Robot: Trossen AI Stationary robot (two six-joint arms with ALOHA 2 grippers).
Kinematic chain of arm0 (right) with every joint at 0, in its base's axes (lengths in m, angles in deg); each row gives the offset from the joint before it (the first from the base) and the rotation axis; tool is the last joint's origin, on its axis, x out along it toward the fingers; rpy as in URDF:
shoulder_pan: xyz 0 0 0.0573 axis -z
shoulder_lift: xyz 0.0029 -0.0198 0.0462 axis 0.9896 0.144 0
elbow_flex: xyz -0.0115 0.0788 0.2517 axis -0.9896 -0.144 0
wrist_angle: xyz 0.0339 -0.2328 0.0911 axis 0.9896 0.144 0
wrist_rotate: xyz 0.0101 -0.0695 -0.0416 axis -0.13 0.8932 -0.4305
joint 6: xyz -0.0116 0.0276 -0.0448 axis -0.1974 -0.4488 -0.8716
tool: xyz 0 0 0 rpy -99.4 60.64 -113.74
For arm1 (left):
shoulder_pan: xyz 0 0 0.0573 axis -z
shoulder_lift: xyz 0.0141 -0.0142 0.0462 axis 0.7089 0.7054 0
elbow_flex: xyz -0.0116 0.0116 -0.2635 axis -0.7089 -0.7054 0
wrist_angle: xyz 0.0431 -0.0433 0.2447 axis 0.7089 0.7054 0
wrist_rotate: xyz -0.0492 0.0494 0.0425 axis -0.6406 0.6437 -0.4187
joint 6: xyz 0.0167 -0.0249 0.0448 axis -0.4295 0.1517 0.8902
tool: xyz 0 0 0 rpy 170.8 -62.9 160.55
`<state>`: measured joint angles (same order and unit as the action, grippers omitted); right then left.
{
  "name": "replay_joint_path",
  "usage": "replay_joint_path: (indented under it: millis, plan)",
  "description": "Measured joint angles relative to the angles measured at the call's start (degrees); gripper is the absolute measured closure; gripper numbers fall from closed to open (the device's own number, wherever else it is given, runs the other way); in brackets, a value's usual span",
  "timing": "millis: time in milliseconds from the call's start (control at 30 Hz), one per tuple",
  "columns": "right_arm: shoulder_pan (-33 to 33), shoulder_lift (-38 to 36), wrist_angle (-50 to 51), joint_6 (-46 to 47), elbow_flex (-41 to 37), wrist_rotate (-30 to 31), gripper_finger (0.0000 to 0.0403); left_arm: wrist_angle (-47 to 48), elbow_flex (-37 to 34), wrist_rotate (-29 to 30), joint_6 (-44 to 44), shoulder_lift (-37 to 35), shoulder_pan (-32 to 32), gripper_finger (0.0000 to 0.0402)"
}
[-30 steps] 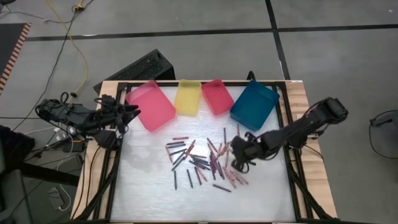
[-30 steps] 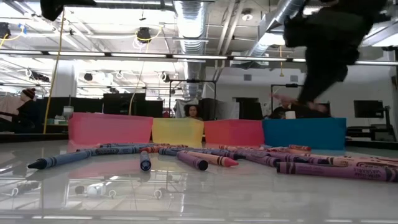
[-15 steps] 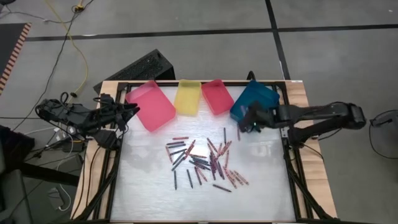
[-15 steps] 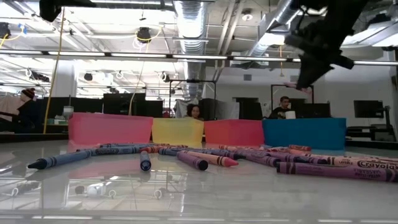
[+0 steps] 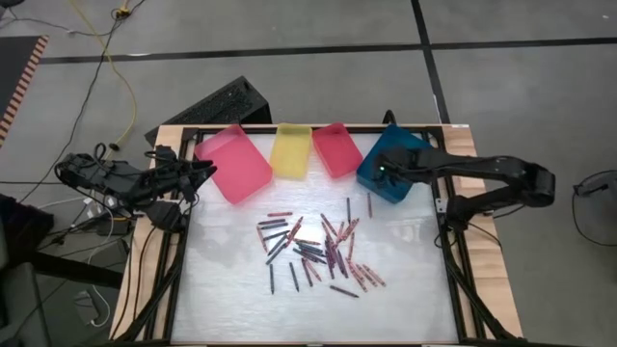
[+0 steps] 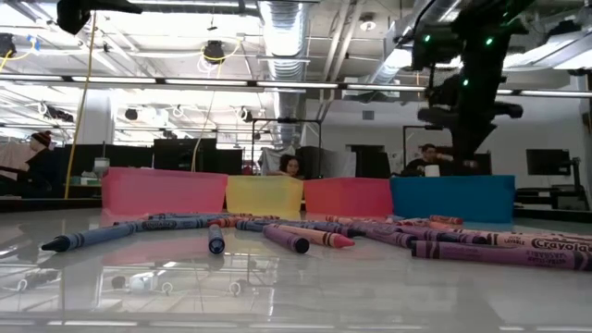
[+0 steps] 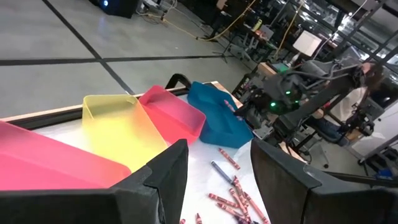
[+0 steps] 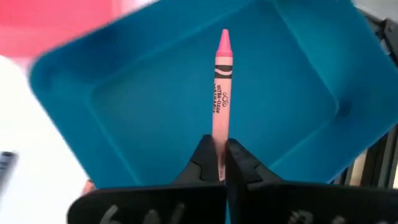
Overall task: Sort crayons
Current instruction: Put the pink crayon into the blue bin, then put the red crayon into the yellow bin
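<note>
Several crayons (image 5: 318,253) lie scattered in the middle of the white table, in red, pink, purple, blue and dark colours; the low view shows them lying flat (image 6: 305,239). My right gripper (image 5: 384,172) hangs above the blue tray (image 5: 400,154) at the far right, shut on a pink crayon (image 8: 220,87). My left gripper (image 5: 207,172) stands open at the table's left edge beside the pink tray (image 5: 234,164), its fingers (image 7: 168,177) holding nothing. My right gripper pinches the pink crayon's blunt end (image 8: 217,132) between its two fingertips. The fingers slant downward from the table's right side, and the crayon runs on in line with them. The crayon is lifted clear, its pointed tip (image 8: 224,34) aimed away from the gripper over the blue tray's floor.
Four trays stand in a row along the far edge: pink, yellow (image 5: 291,150), red (image 5: 336,149) and blue. A black frame (image 5: 453,241) borders the table. People sit in the room beyond (image 6: 289,166).
My right gripper has swung from just above the crayon pile toward the table's far edge and now hangs over the blue tray, its wrist turned on the way. It stays shut on the pink crayon, which it has carried along clear of the table.
</note>
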<state>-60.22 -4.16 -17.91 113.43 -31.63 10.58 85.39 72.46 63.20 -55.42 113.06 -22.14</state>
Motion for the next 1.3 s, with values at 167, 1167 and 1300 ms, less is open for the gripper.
replay_joint_path:
  millis: [167,1167,1300]
  plan:
    - [2.03,4.70,-3.11,-5.58,0.00,-2.48,0.0398,0.00,0.01,0.02,0.00,-0.01,0.00,0.0237]
    - [6.31,4.00,-10.12,-12.17,0.02,-18.61,0.0290,1.16,0.01,0.00,-0.87,-0.01,0.00,0.0237]
    - [2.49,0.11,-10.12,-5.53,0.02,-21.48,0.0290,1.16,0.01,0.02,-1.07,-0.01,0.00,0.0237]
